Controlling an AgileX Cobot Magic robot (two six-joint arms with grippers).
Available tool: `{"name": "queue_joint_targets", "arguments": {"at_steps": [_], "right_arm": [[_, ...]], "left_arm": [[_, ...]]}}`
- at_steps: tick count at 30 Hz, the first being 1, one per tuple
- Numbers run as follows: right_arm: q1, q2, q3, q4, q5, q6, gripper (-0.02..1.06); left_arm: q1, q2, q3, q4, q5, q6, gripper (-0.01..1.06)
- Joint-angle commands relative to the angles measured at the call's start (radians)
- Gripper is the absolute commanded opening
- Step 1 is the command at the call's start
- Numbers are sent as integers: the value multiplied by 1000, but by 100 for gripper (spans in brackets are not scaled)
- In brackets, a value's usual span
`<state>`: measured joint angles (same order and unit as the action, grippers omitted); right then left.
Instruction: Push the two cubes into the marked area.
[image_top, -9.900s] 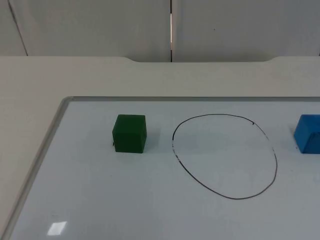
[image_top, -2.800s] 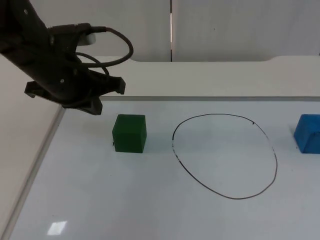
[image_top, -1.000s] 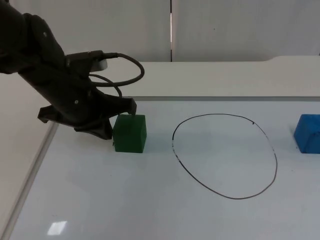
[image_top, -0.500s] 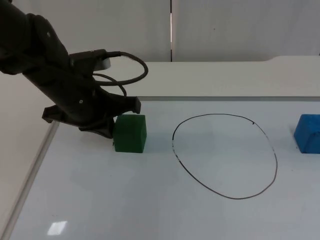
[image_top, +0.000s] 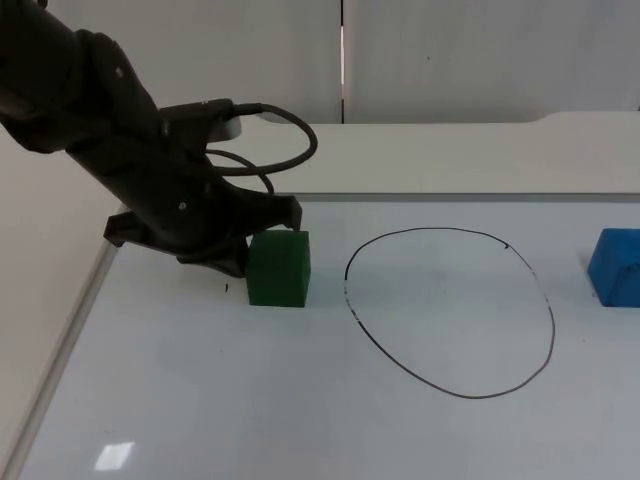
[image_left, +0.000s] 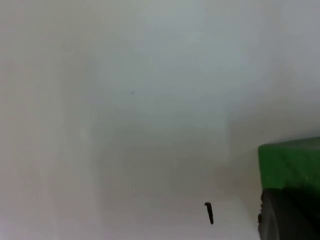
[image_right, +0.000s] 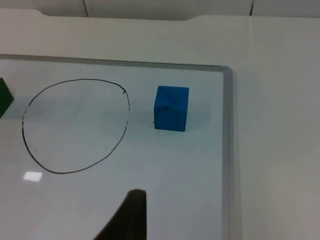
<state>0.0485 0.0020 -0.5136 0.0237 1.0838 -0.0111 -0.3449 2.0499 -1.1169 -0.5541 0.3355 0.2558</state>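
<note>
1. Grey partition wall (image_top: 480, 55) stands behind the white table (image_top: 450, 155), and on the table lies a whiteboard (image_top: 300, 400) with a thin metal frame.
2. On the whiteboard a black oval line (image_top: 450, 312) is drawn; it marks the area, a little toward the board's right side.
3. The green cube (image_top: 278, 268) stands on the whiteboard near its far edge, just outside the oval line on the side of the board's left edge. It does not touch the line.
4. The left gripper (image_top: 235, 262) is low on the whiteboard, pressed against the side of the green cube that faces the board's left edge. Its jaws are closed.
5. In the left wrist view, the green cube (image_left: 289, 162) is just beside the black fingertip (image_left: 285, 215), and a small black mark (image_left: 209, 213) is on the board near them.
6. The blue cube (image_top: 617, 266) stands near the board's right edge, outside the oval and apart from it.
7. In the right wrist view, the blue cube (image_right: 171, 108) is just beside the oval line (image_right: 75, 125); the right arm waits, and I cannot tell how its jaws stand.
</note>
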Motion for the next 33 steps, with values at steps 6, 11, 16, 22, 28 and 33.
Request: {"name": "queue_joint_targets", "arguments": {"at_steps": [6, 11, 16, 22, 28, 33], "right_arm": [[-4, -2, -1, -3, -5, -5, 105], [-4, -2, -1, -3, -5, -5, 105], [-4, -2, -1, -3, -5, -5, 105], [-4, -2, -1, -3, -5, -5, 105], [-4, -2, -1, -3, -5, -5, 105], [-4, -2, -1, -3, -5, -5, 105]], "left_arm": [[-14, -4, -5, -36, -3, 1, 0], [-38, -4, -5, -32, -5, 21, 0], [-44, -4, -5, -32, -12, 21, 0], [-45, -4, -5, -42, -1, 21, 0], [-68, -4, -5, -52, 3, 21, 0], [-80, -4, -5, -58, 5, 21, 0]]}}
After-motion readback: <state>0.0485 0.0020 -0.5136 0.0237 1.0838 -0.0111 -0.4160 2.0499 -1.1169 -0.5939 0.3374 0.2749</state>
